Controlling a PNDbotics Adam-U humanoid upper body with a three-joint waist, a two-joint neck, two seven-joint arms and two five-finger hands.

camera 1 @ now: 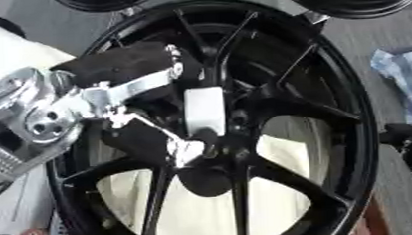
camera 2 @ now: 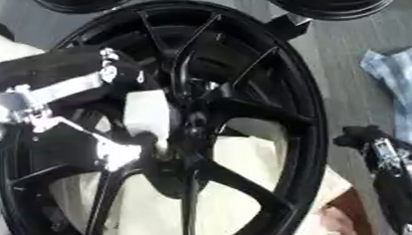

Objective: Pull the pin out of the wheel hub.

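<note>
The black wheel hub [camera 1: 245, 137] filled the frame centre. The left robot hand [camera 1: 147, 92], entering from the left, had fingers curled round the white pin [camera 1: 204, 111] at the hub's middle. The right robot hand [camera 2: 381, 156] sat at the right edge, finger state unclear.

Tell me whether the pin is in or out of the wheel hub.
Cannot tell for sure. The white pin sits over the hub with the left hand on it; its lower end is hidden.

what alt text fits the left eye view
The robot's left hand reaches over a large black spoked wheel, its fingers at a white pin in the hub. A blue-white cloth lies to the right.
</note>
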